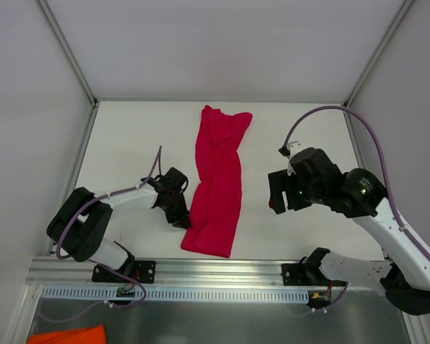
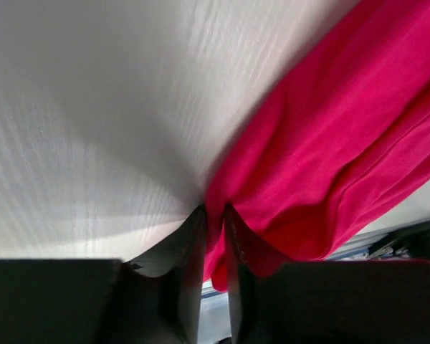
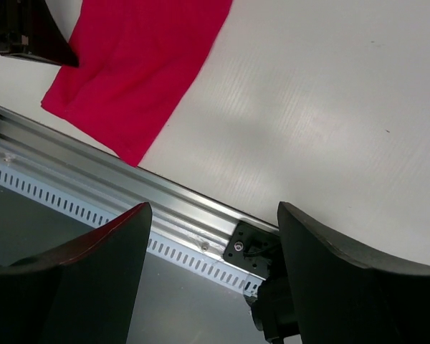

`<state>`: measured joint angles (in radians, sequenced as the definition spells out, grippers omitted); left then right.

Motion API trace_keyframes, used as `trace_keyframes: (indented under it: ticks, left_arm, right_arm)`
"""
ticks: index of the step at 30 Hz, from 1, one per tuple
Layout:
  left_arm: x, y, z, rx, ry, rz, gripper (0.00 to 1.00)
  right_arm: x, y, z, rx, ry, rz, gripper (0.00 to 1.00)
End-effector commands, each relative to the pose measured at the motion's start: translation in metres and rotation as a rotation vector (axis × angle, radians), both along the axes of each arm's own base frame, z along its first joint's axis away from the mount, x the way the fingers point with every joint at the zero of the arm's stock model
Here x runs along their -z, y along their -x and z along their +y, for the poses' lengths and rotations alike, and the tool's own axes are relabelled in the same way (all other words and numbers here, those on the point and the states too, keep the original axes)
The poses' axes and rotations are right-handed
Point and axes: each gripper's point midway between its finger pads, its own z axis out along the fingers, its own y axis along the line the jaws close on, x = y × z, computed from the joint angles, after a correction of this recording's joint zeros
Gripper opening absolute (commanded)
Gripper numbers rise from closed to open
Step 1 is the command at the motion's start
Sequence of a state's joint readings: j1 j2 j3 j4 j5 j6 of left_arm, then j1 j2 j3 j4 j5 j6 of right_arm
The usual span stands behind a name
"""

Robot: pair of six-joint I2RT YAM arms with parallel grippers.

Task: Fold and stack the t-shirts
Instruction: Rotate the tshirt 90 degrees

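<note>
T-shirt [image 1: 218, 179] edge in left gripper [image 1: 182, 218]

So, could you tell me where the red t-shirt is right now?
In the top view, the t-shirt lies as a long strip down the centre of the table, its near left edge pinched by the left gripper.

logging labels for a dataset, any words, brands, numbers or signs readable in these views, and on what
None can be read. The plain crimson-red soft-fabric t-shirt shows no print or tag, the white table top is unmarked, and the slotted aluminium rail bears no lettering.
</note>
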<state>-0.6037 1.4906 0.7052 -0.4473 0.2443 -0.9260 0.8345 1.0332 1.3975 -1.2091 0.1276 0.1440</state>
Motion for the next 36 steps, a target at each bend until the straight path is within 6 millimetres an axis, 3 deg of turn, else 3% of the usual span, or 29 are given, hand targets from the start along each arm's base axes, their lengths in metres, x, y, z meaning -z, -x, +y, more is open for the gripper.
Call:
trace_keyframes:
  ticks: [1, 5, 9, 16, 17, 18, 20, 21, 23, 24, 25, 26, 27, 29, 30, 33, 36]
  left_arm:
    - [0.019, 0.013, 0.014, -0.016, -0.063, 0.001, 0.15]
    - [0.019, 0.028, 0.019, -0.053, -0.080, 0.024, 0.00]
    - [0.007, 0.041, 0.018, -0.072, -0.088, 0.001, 0.00]
    - [0.004, 0.062, 0.017, -0.104, -0.099, 0.011, 0.00]
    - [0.006, 0.062, 0.017, -0.103, -0.106, 0.016, 0.04]
    - [0.006, 0.062, 0.016, -0.099, -0.110, 0.015, 0.22]
    - [0.004, 0.057, 0.012, -0.085, -0.115, 0.001, 0.30]
    - [0.003, 0.052, 0.011, -0.064, -0.117, -0.022, 0.43]
    - [-0.008, 0.036, 0.000, -0.045, -0.098, -0.079, 0.71]
    - [-0.013, 0.030, -0.002, -0.020, -0.095, -0.110, 0.75]
    - [-0.026, 0.015, -0.009, -0.019, -0.089, -0.165, 0.82]
    - [-0.032, 0.010, -0.011, -0.012, -0.091, -0.178, 0.83]
    - [-0.042, 0.002, -0.012, -0.003, -0.106, -0.212, 0.84]
    - [-0.043, -0.003, -0.011, 0.006, -0.140, -0.218, 0.85]
    - [-0.044, -0.002, -0.007, 0.010, -0.164, -0.208, 0.85]
    - [-0.037, -0.001, 0.003, -0.001, -0.205, -0.212, 0.85]
    - [-0.038, -0.009, -0.001, -0.014, -0.154, -0.250, 0.84]
  right_arm:
    - [-0.015, 0.002, -0.033, 0.070, 0.069, -0.062, 0.76]
    - [-0.018, 0.006, -0.043, 0.043, 0.122, -0.063, 0.77]
    - [-0.015, 0.004, -0.047, 0.016, 0.148, -0.084, 0.78]
    - [-0.015, -0.003, -0.035, -0.044, 0.156, -0.084, 0.78]
    - [-0.014, -0.002, -0.034, -0.046, 0.155, -0.079, 0.79]
    - [-0.013, -0.003, -0.032, -0.050, 0.155, -0.075, 0.79]
    - [-0.005, 0.000, -0.027, -0.067, 0.142, -0.048, 0.80]
    - [0.000, 0.006, -0.020, -0.086, 0.111, -0.016, 0.80]
    - [0.009, 0.011, -0.004, -0.105, 0.035, 0.018, 0.79]
    - [0.027, 0.020, 0.013, -0.120, -0.041, 0.089, 0.79]
    - [0.031, 0.027, 0.019, -0.126, -0.102, 0.105, 0.78]
    - [0.041, 0.032, 0.025, -0.126, -0.140, 0.136, 0.78]
    - [0.064, 0.038, 0.035, -0.114, -0.185, 0.196, 0.77]
    - [0.078, 0.045, 0.037, -0.099, -0.236, 0.211, 0.75]
    - [0.099, 0.049, 0.036, -0.094, -0.231, 0.235, 0.75]
    - [0.128, 0.055, 0.030, -0.074, -0.191, 0.273, 0.75]
    - [0.149, 0.056, 0.023, -0.071, -0.108, 0.293, 0.75]
